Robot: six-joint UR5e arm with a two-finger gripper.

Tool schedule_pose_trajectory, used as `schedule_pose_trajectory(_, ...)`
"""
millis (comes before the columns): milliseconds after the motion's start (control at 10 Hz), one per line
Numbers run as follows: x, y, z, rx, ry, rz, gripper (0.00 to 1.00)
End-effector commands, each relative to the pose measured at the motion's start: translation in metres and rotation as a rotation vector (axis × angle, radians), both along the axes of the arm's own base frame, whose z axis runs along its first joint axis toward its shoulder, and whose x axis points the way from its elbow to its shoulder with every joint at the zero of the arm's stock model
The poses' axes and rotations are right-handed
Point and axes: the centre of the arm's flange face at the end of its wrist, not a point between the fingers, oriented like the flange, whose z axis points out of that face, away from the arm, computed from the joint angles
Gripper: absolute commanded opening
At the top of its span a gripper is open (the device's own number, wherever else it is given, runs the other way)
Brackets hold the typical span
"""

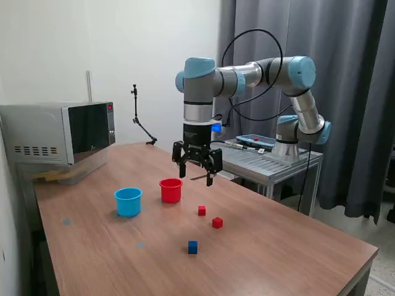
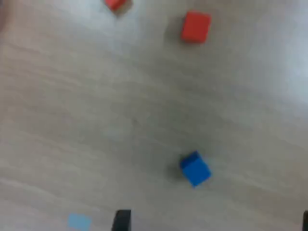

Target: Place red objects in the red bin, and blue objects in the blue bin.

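gripper (image 1: 197, 174) hangs spread and empty above the bench (image 1: 284, 246), near the red cup (image 1: 171, 190). light-blue cup (image 1: 128, 201) sits beside it. two red cubes (image 1: 202, 210) (image 1: 217, 222) and one blue cube (image 1: 193, 247) lie loose nearby.

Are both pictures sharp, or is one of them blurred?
Exterior view: sharp, evenly lit, soft shadows under the red cup and blue cup. Wrist view: blurred overall; the blue cube and red cube have soft edges, and pale glare shows on the table.
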Motion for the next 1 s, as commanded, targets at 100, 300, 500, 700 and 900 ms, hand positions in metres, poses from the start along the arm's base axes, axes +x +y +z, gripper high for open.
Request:
schedule_pose_trajectory(100, 0.039, -0.029, 0.024, 0.034, -0.040, 0.049, 1.00)
schedule_pose_trajectory(300, 0.045, -0.045, 0.026, 0.035, -0.036, 0.067, 1.00)
schedule_pose_trajectory(500, 0.046, -0.053, 0.029, 0.031, -0.027, 0.084, 1.00)
schedule_pose_trajectory(700, 0.036, -0.051, 0.010, 0.051, -0.039, 0.077, 1.00)
schedule_pose_trajectory(900, 0.016, -0.054, -0.012, 0.054, -0.034, 0.077, 1.00)
